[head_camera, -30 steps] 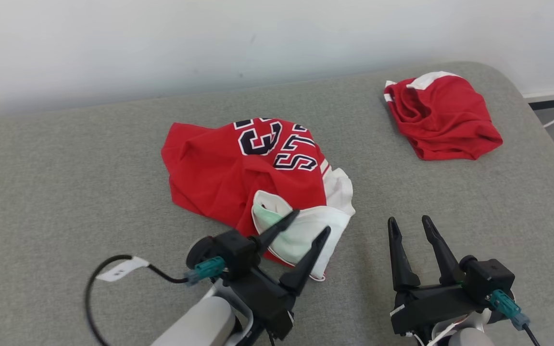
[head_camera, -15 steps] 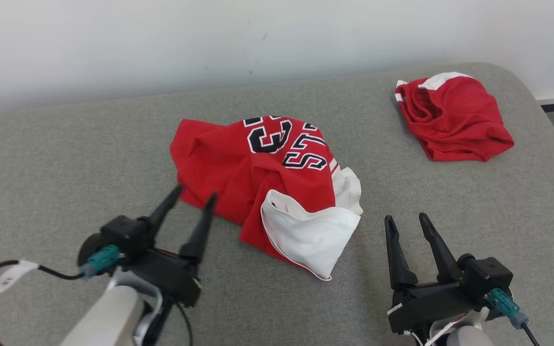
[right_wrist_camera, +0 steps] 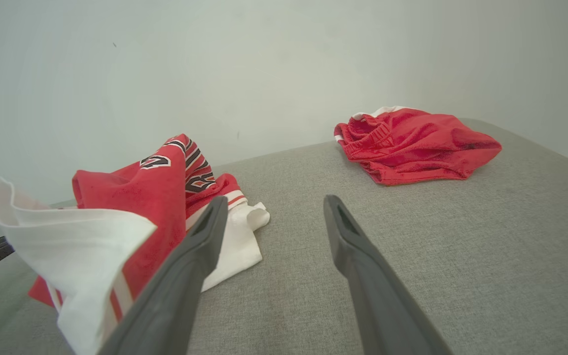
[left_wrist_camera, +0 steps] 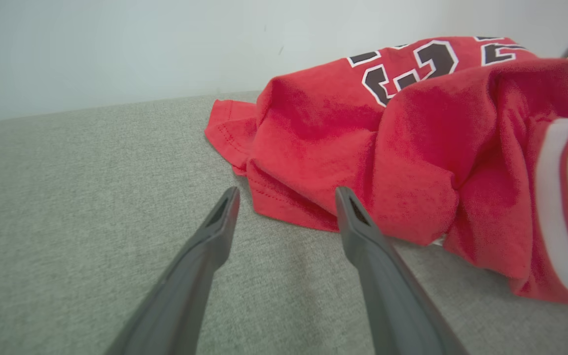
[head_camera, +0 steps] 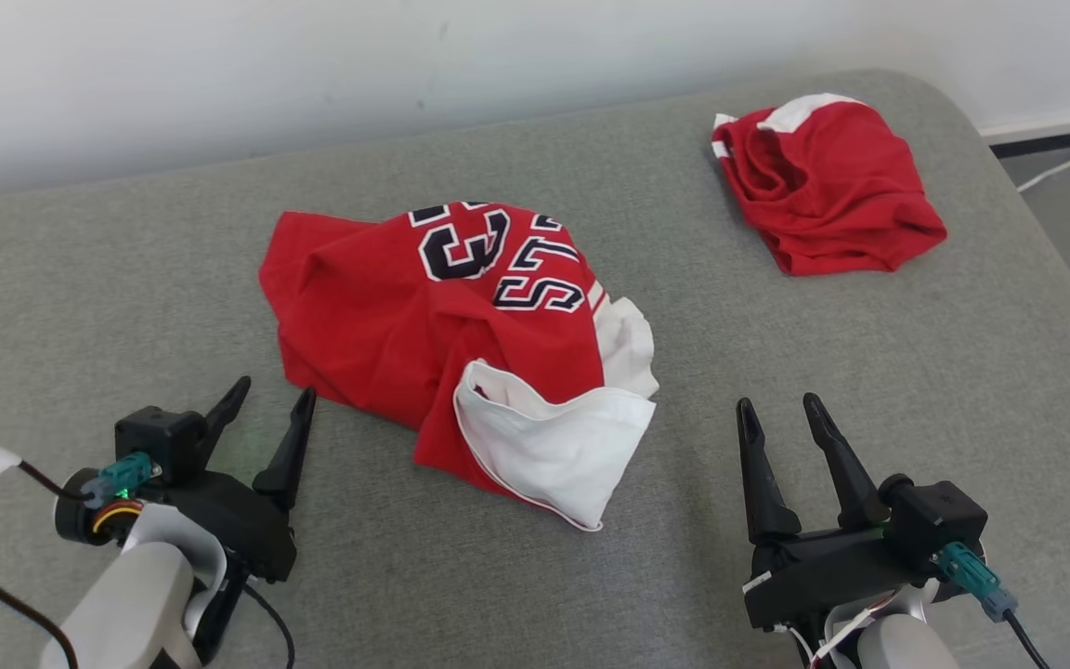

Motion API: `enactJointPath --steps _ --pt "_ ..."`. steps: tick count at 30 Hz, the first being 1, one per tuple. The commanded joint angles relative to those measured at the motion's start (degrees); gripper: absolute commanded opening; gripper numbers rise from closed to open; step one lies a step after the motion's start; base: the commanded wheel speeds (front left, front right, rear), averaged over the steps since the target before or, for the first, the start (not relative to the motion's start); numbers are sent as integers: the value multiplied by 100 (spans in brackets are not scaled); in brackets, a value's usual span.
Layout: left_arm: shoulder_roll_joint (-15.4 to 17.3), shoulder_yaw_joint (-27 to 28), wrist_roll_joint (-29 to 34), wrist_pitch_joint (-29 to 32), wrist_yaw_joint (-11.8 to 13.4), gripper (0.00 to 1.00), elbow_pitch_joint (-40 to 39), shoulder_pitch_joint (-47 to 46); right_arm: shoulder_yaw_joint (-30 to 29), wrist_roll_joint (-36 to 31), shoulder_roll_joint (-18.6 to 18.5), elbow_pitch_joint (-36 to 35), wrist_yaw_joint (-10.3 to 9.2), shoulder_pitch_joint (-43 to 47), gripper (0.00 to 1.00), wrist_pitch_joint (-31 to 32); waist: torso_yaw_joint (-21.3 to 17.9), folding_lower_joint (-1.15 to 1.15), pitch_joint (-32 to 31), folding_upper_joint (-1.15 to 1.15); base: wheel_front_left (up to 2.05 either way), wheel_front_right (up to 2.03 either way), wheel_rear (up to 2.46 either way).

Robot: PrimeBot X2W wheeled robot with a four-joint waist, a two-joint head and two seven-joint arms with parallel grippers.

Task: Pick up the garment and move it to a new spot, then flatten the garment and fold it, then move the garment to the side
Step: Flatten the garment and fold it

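We saw the garment [head_camera: 386,316] lying in a crumpled heap at the middle of the counter [head_camera: 80,307], a soft red knit jersey with black, white-edged numerals and letters printed across its far folds. At its 5 o'clock edge a white panel [head_camera: 544,446] with thin red piping stood up in a loose, cupped flap. In the left wrist view the garment's [left_wrist_camera: 412,148] red cloth looked slightly fuzzy, bunched in thick rounded folds with a stitched hem toward the camera.

The counter was covered in a grey woven fabric with a fine grain, and its far right corner was rounded. A second red garment [head_camera: 823,186], white-trimmed and rumpled, lay well apart at 2 o'clock from the jersey, near that corner.

The left gripper [head_camera: 275,388] sat at 8 o'clock from the garment, its tapered dark fingers [head_camera: 292,437] spread and holding nothing, the tips just short of the hem. The right gripper [head_camera: 778,401] sat at 4 o'clock, likewise spread and empty, over bare grey fabric.
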Motion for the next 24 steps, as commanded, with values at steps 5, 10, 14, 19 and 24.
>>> enactJointPath --steps 5,10,14,19,24 --pt "35 -65 121 -33 -99 100 559 -318 44 31 4 1 -4 -78 100 -2 -270 0 175 0 0 0 0" --pt "-8 -162 172 -31 -188 100 1145 -572 40 55 4 -13 -4 -79 100 -2 -404 0 222 0 0 0 0" --pt "-43 -269 214 -3 -233 100 1555 -793 47 67 5 -25 -4 -90 100 -2 -461 0 258 0 0 0 0" --pt "-135 -444 301 155 -284 100 2064 -1129 72 67 5 -33 -4 -85 100 -2 -488 0 291 0 0 0 0" --pt "-254 -621 302 297 -316 33 2454 -1376 90 78 5 -27 -4 -91 100 -2 -500 0 299 0 0 0 0"
